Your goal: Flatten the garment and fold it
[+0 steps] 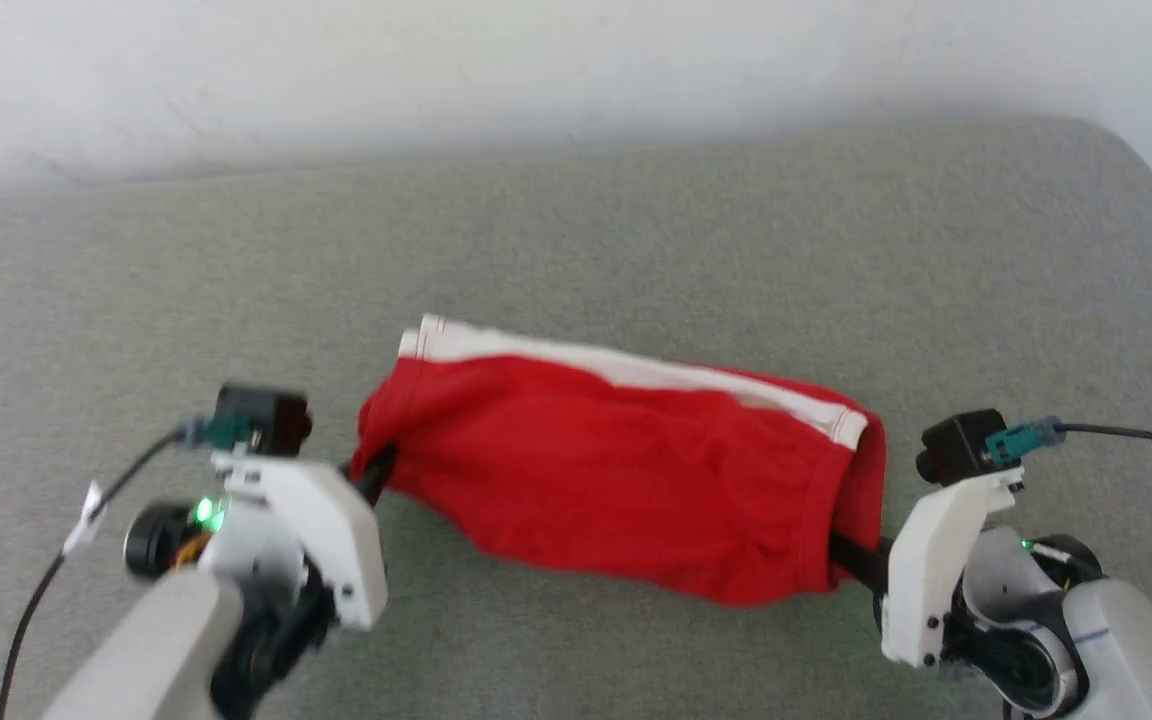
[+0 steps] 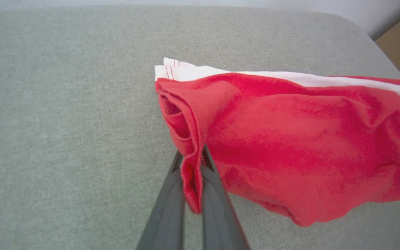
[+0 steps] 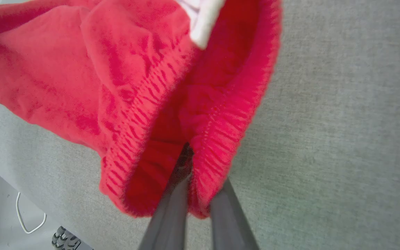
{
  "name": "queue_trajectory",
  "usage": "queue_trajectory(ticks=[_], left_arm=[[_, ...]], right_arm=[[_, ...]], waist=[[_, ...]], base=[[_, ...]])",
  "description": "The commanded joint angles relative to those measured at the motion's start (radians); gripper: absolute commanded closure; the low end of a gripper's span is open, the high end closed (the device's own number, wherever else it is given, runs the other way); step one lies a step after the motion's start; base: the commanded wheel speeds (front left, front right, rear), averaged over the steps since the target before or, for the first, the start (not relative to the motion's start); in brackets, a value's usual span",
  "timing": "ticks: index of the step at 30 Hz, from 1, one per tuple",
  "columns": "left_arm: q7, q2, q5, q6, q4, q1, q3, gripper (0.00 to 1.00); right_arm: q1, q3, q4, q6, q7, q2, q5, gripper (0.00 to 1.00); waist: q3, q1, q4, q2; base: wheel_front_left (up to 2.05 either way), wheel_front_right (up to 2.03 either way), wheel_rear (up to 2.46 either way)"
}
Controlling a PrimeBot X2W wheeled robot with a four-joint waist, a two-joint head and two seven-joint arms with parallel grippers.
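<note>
Garment [image 1: 626,470] long axis left-right, waistband [image 1: 821,530] rightward

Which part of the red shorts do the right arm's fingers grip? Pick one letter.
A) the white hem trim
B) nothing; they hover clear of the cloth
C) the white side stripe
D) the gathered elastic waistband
D: in the right wrist view, the right arm's fingers are closed on the ribbed, gathered waistband of the shorts, with red fabric pinched between them.
</note>
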Motion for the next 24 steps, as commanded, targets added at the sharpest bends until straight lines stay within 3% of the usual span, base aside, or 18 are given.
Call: queue_trajectory(ticks=[1, 6, 10, 11, 12, 13, 19, 24], left_arm=[[-0.009, 0.020, -0.010, 0.036, -0.040, 0.067, 0.014, 1.00], [-0.013, 0.027, -0.046, 0.123, -0.135, 0.250, 0.025, 1.00], [-0.042, -0.019, -0.077, 0.130, -0.129, 0.322, 0.012, 1.00], [-0.050, -0.032, -0.083, 0.125, -0.117, 0.329, 0.007, 0.67], [-0.061, -0.046, -0.088, 0.121, -0.103, 0.333, 0.006, 0.10], [-0.074, -0.057, -0.091, 0.118, -0.089, 0.334, 0.007, 0.00], [-0.229, -0.094, -0.059, 0.113, -0.059, 0.320, 0.047, 0.00], [-0.393, -0.088, 0.007, 0.138, -0.082, 0.317, 0.100, 0.00]], right_arm=[[0.022, -0.005, -0.018, -0.001, 0.022, -0.005, 0.019, 1.00], [0.067, -0.037, -0.036, -0.001, 0.070, -0.009, 0.035, 1.00], [0.092, -0.054, -0.021, -0.001, 0.064, -0.002, 0.009, 1.00], [0.096, -0.058, -0.017, -0.001, 0.047, 0.000, 0.000, 0.66], [0.099, -0.060, -0.014, -0.001, 0.025, 0.003, -0.015, 0.00], [0.105, -0.060, -0.011, -0.001, 0.003, 0.008, -0.027, 0.00], [0.163, -0.084, -0.049, -0.001, -0.207, 0.036, -0.099, 0.00], [0.243, -0.171, -0.132, -0.001, -0.346, 0.088, -0.210, 0.00]], waist=[[-0.052, 0.0001, 0.039, 0.0000], [-0.071, 0.0001, 0.068, 0.0000], [-0.063, 0.0001, 0.080, 0.0000], [-0.062, 0.0001, 0.080, 0.0000], [-0.062, 0.0001, 0.080, 0.0000], [-0.062, 0.0001, 0.079, 0.0000], [-0.085, 0.0001, 0.064, 0.0000], [-0.098, 0.0001, 0.051, 0.0000]], base=[[0.00, 0.00, 0.00], [0.00, 0.00, 0.00], [0.00, 0.00, 0.00], [0.00, 0.00, 0.00], [0.00, 0.00, 0.00], [0.00, 0.00, 0.00], [0.00, 0.00, 0.00], [0.00, 0.00, 0.00]])
